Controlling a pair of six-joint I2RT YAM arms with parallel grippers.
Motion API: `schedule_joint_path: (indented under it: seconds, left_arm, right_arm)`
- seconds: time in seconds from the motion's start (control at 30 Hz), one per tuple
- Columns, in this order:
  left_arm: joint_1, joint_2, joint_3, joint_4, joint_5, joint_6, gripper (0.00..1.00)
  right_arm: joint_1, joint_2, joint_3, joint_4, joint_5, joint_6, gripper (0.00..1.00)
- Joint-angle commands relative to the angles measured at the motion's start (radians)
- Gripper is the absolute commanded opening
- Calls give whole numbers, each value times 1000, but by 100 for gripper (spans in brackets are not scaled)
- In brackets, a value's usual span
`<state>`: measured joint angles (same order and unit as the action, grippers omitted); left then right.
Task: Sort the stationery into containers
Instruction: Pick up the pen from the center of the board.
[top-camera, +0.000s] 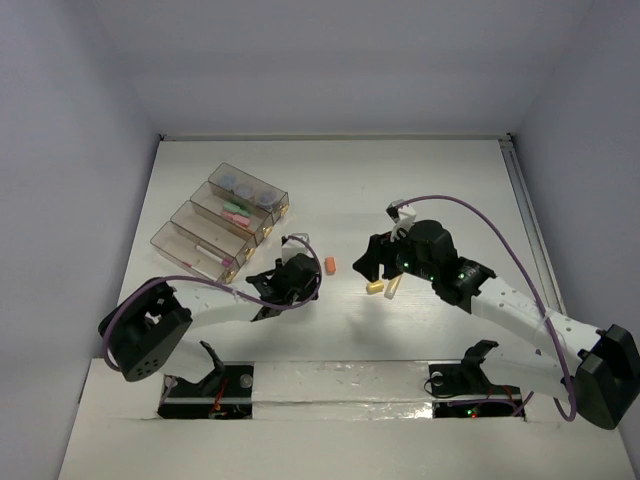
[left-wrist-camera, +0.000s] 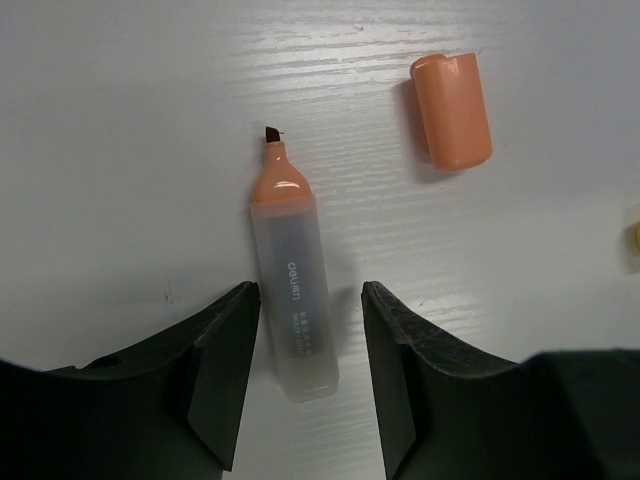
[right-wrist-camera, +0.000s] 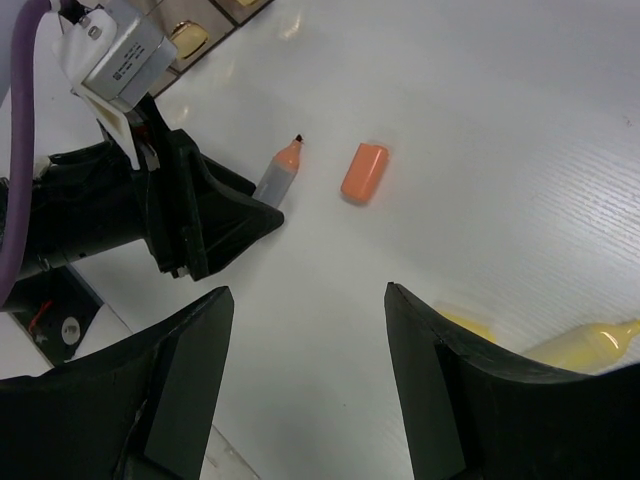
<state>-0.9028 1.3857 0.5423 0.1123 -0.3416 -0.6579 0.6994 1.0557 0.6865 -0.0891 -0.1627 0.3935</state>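
My left gripper (left-wrist-camera: 310, 295) points down, half-spread astride the uncapped orange highlighter (left-wrist-camera: 290, 265), seemingly not squeezing; my right gripper (right-wrist-camera: 310, 292) hovers wide, empty.

Plastic items on white counter (left-wrist-camera: 120, 120), fine grain, slight gloss
Highlighter (left-wrist-camera: 293, 290) barrel frosted plast.; cap (left-wrist-camera: 452, 110) smooth, matt; fingers (left-wrist-camera: 220, 370) blk matt.

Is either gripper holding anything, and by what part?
Nothing held. Left gripper stands open around the orange highlighter, at its barrel end; right gripper open, empty.
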Motion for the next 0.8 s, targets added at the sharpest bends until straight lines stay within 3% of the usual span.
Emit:
schedule_joint_path:
  seconds: [0.0, 0.43, 0.6, 0.77]
  left_arm:
    - [-5, 32, 27, -23, -19, 11, 44]
    - [-54, 124, 45, -66, -99, 12, 37]
    - [-74, 112, 59, -109, -112, 1, 44]
    - [-74, 56, 41, -161, -103, -11, 44]
  right_arm:
    - [-5, 6, -1, 65, -11, -1, 68]
    - [-5, 52, -22, 124, 0, 19, 68]
    - [-5, 73, -25, 137, 15, 25, 68]
    - [-5, 141, -12, 137, 23, 38, 65]
